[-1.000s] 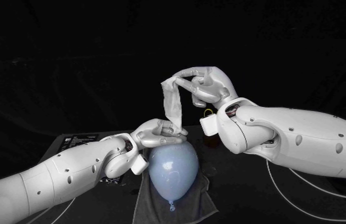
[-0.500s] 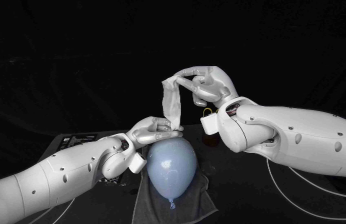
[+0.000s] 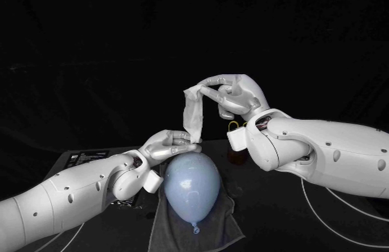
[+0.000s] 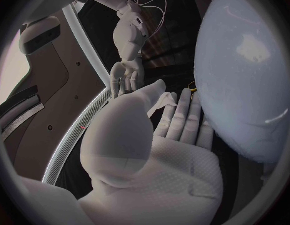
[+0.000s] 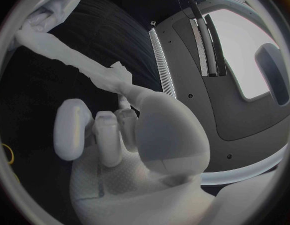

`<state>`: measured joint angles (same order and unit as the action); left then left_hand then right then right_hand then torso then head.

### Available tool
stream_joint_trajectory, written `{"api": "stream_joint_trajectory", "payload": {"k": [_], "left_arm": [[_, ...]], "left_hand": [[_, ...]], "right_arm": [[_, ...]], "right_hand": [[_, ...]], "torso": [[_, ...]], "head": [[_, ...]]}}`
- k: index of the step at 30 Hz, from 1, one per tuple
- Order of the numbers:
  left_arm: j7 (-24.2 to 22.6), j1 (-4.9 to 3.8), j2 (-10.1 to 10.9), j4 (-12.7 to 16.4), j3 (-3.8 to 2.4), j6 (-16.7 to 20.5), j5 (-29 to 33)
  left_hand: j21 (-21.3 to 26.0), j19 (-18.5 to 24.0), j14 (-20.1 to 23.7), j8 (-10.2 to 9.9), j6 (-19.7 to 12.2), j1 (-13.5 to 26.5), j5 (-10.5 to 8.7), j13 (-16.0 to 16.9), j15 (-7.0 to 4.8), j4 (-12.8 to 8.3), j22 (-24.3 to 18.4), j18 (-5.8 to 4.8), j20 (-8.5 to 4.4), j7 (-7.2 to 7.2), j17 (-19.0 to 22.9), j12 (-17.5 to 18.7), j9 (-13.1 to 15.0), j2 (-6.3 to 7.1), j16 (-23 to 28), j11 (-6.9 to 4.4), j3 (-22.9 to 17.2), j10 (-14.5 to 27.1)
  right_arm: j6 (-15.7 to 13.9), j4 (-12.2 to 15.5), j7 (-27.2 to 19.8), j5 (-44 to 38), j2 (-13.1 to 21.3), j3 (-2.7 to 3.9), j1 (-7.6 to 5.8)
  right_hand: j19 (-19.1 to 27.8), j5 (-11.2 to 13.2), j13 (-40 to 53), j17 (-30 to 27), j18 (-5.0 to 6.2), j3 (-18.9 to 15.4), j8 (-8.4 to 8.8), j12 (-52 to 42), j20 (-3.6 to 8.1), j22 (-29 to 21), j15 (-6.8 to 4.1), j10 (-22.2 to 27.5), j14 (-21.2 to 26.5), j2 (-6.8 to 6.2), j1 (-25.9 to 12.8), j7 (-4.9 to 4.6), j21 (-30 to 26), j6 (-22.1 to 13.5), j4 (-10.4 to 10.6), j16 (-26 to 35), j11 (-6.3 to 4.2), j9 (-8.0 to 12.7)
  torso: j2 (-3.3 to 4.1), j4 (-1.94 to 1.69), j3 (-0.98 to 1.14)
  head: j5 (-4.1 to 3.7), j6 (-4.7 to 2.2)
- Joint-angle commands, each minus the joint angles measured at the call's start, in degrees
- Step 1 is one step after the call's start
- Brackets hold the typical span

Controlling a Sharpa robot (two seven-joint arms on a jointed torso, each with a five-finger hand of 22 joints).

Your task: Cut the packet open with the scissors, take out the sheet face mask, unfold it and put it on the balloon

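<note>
Pinching top of limp white sheet face mask [image 3: 193,114], right robot hand [image 3: 235,97] held it raised; left robot hand [image 3: 172,146] was part open at lower end just above pale blue balloon [image 3: 192,187].

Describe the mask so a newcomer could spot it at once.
Find the pale blue balloon at the centre. Above it the mask hangs as a narrow whitish strip, its top held by the right hand, its lower end at the fingers of the part-open left hand. Unlike the smooth balloon, it is limp and creased.

text: none legible | dark flat item [image 3: 87,157]: print too small
</note>
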<state>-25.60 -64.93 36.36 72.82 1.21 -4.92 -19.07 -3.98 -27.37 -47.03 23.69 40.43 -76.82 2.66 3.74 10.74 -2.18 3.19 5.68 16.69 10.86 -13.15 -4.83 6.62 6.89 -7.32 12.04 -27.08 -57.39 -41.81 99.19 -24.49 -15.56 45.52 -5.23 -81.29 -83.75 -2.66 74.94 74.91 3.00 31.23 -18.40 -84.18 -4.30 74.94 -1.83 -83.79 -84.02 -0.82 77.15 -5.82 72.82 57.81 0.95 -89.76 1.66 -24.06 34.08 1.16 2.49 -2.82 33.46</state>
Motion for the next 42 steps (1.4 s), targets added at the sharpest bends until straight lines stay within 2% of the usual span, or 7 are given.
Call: {"api": "stream_joint_trajectory", "payload": {"k": [1,5,8,18,29,36,42], "left_arm": [[0.6,0.04,-0.2,0.1,-0.04,0.3,3.7],[0.8,0.04,-0.3,0.2,-0.04,0.2,4.5],[0.8,0.03,-0.3,0.1,-0.04,0.1,5.0],[0.4,0.03,-0.3,-0.1,-0.04,0.6,5.9],[0.5,0.03,-0.4,0.0,-0.04,1.2,5.8],[0.7,0.03,-0.4,0.2,-0.04,1.5,5.5],[1.4,0.03,-0.6,0.2,-0.04,2.9,4.5]], "left_hand": [[-0.4,-0.8,-0.7,-0.4,0.7,0.2,0.08,0.0,-0.12,1.1,0.1,-1.08,-0.02,4.3,-0.1,-0.1,-0.1,-0.14,-0.5,-0.11,0.3,-0.7],[-0.5,-1.5,-1.0,-0.3,2.1,1.6,0.09,0.0,-0.32,3.9,0.0,-0.93,-0.04,3.73,0.0,0.1,0.0,-2.15,-0.6,-0.42,0.0,-1.0],[-0.6,-2.0,-1.5,0.4,4.0,1.1,0.1,0.0,-0.67,5.6,0.1,-0.77,-0.05,2.86,-0.1,0.1,0.3,-5.36,-0.8,-1.01,-1.9,-1.5],[-1.1,-4.1,-3.8,1.7,6.9,-1.4,0.1,0.1,-1.7,7.0,0.2,-0.14,-0.09,1.71,-0.3,-0.5,1.1,-9.4,-1.8,-2.21,-8.0,-4.9],[-1.5,-6.0,-5.4,2.6,8.2,-1.5,0.1,-0.1,-2.31,7.2,0.3,0.5,-0.04,1.22,-0.5,0.1,2.1,-7.28,-2.2,-2.82,-11.8,-7.1],[-0.9,-4.0,-4.8,-0.2,3.2,-0.6,0.08,-0.2,-1.46,4.8,0.0,0.2,0.01,2.59,-0.5,1.3,1.5,0.76,-1.5,-1.37,-8.9,-2.7],[-0.5,-3.5,-4.4,-2.4,-0.1,0.0,0.09,-0.2,-1.06,3.9,-0.1,-0.09,-0.01,3.06,-0.5,1.4,0.7,4.51,-1.2,-0.69,-5.5,0.0]], "right_arm": [[0.6,0.1,-0.8,-0.1,0.0,0.06,-0.03],[0.6,0.1,-0.8,0.0,0.0,0.06,-0.03],[0.6,0.0,-0.8,0.1,0.0,0.06,-0.03],[0.6,-0.2,-0.8,0.3,0.3,0.06,-0.03],[0.7,0.1,-0.8,0.5,0.7,0.06,-0.03],[0.7,0.2,-0.8,0.6,0.6,0.06,-0.03],[0.7,0.4,-0.9,0.6,0.6,0.06,-0.03]], "right_hand": [[0.0,-0.1,10.3,15.1,0.39,0.3,-0.19,-0.2,0.45,10.5,-0.31,-2.4,-6.0,0.54,-0.1,-0.15,-0.1,0.4,-0.1,-0.2,-0.17,-0.1],[0.0,-0.1,10.3,15.1,0.39,0.3,-0.19,-0.2,0.45,10.5,-0.31,-2.4,-6.0,0.54,-0.1,-0.15,-0.1,0.4,-0.1,-0.2,-0.17,-0.1],[0.1,-0.1,10.3,15.1,0.39,0.5,-0.33,-0.1,0.43,10.5,-0.29,-2.4,-6.0,0.55,-0.2,-0.17,-0.1,0.3,-0.3,-0.2,-0.15,-0.2],[0.1,-0.1,10.3,15.1,0.39,0.5,-0.33,-0.1,0.43,10.5,-0.29,-2.4,-6.0,0.55,-0.2,-0.17,-0.1,0.3,-0.3,-0.2,-0.15,-0.2],[0.1,-0.1,10.3,15.1,0.39,0.5,-0.33,-0.1,0.43,10.5,-0.29,-2.4,-6.0,0.55,-0.2,-0.17,-0.1,0.3,-0.3,-0.2,-0.15,-0.2],[0.1,-0.1,10.3,15.1,0.39,0.5,-0.33,-0.1,0.43,10.5,-0.29,-2.4,-6.0,0.55,-0.2,-0.17,-0.1,0.3,-0.3,-0.2,-0.15,-0.2],[0.1,-0.1,10.3,15.1,0.39,0.5,-0.33,-0.1,0.43,10.5,-0.29,-2.4,-6.0,0.55,-0.2,-0.17,-0.1,0.3,-0.3,-0.2,-0.15,-0.2]], "torso": [[0.07,0.04,0.03],[0.12,0.03,0.05],[0.16,0.01,0.05],[0.24,0.03,0.07],[0.28,0.05,0.07],[0.33,0.05,0.07],[0.35,0.06,0.06]], "head": [[0.06,0.0],[0.11,-0.02],[0.06,-0.02],[0.01,-0.01],[-0.03,0.03],[-0.09,0.04],[-0.11,0.02]]}}
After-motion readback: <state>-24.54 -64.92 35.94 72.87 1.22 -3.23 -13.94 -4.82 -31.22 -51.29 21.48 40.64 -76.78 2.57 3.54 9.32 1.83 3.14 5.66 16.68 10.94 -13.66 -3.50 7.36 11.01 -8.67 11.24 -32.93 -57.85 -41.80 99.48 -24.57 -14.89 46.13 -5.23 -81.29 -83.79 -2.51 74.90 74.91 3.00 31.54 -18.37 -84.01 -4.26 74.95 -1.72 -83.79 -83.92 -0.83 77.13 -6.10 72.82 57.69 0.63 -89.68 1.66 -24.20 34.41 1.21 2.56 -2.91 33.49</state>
